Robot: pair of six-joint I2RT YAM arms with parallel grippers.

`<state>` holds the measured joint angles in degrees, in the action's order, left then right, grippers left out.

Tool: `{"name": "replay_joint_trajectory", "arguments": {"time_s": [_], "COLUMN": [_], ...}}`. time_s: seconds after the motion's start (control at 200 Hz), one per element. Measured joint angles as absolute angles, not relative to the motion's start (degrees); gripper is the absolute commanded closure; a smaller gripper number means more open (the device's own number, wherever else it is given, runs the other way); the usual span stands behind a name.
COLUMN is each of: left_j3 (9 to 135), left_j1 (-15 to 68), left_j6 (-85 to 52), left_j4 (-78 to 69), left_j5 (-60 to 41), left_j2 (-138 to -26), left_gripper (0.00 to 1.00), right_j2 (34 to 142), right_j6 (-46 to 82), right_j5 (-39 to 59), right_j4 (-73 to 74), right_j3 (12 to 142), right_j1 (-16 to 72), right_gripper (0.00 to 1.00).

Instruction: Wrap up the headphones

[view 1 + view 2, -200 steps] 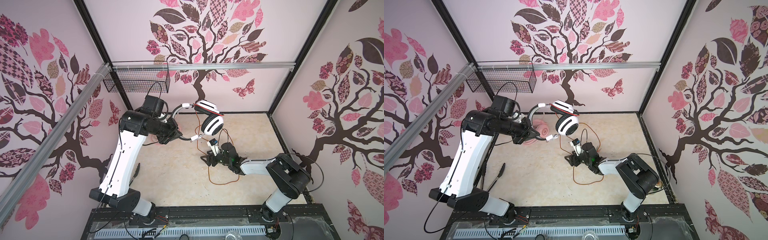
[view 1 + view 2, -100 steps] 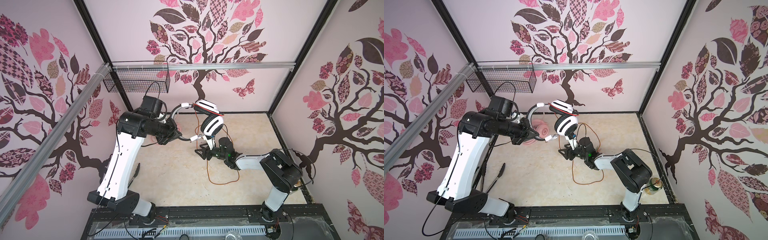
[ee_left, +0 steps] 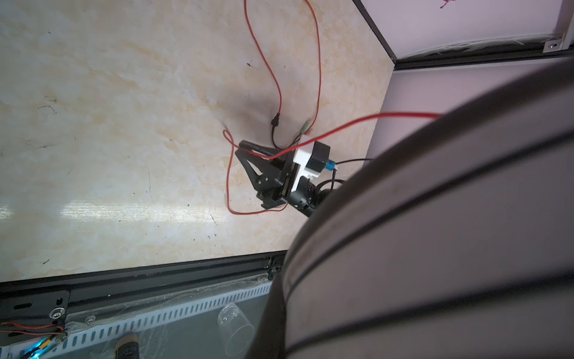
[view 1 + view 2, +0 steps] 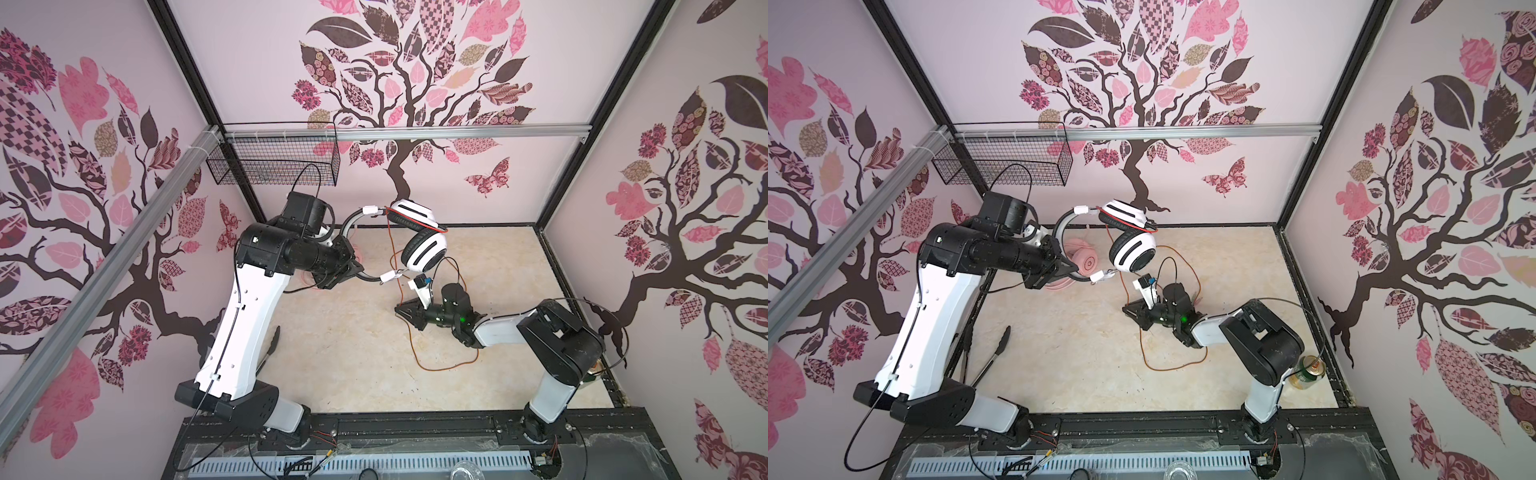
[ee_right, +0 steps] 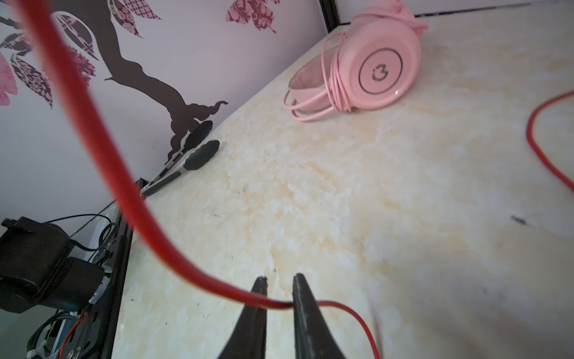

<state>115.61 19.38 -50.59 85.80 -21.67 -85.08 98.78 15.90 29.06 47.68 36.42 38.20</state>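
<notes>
Orange-red cable (image 5: 132, 194) | my right claw (image 5: 279, 279) just narrowed from wide across it, pinch unsure | left claw (image 4: 356, 271) holds white headset (image 4: 426, 251) | winding likely next

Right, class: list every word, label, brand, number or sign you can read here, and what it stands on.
No readable words or numbers anywhere.
"3"-like logo inside a dark ring: on the round ear cup of the pink plastic headset.
Green-and-gold metal can: label too small to read.
</notes>
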Motion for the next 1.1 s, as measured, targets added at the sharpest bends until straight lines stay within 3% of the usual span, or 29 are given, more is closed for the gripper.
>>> {"name": "replay_joint_trajectory", "arguments": {"time_s": [0.365, 0.71, 0.755, 0.78, 0.935, 1.1], "left_j3": [99.4, 96.4, 96.4, 96.4, 96.3, 96.2], "left_j1": [19.3, 19.2, 19.2, 19.2, 19.2, 19.2], "left_j6": [-52.7, -54.8, -54.8, -54.9, -55.1, -55.1], "left_j4": [75.7, 68.7, 68.6, 68.6, 68.6, 68.7], "left_j5": [-3.0, 4.6, 5.1, 5.3, 5.8, 5.8], "left_j2": [-84.6, -83.8, -83.7, -83.6, -82.8, -80.8], "left_gripper": [1.0, 1.0, 1.0, 1.0, 1.0, 1.0], "right_j2": [69.9, 59.5, 58.0, 57.3, 60.3, 79.2], "right_j6": [14.4, 15.2, 15.2, 15.0, 12.8, 11.6], "right_j5": [5.4, -8.4, -9.5, -10.2, -10.0, -1.3], "right_j4": [13.1, -9.9, -10.6, -10.7, -7.0, -2.1], "right_j3": [32.4, 33.4, 33.3, 33.3, 33.4, 39.4], "right_j1": [56.0, 66.7, 66.7, 66.7, 63.9, 51.9], "right_gripper": [1.0, 1.0, 0.78, 0.73, 0.64, 0.45]}}
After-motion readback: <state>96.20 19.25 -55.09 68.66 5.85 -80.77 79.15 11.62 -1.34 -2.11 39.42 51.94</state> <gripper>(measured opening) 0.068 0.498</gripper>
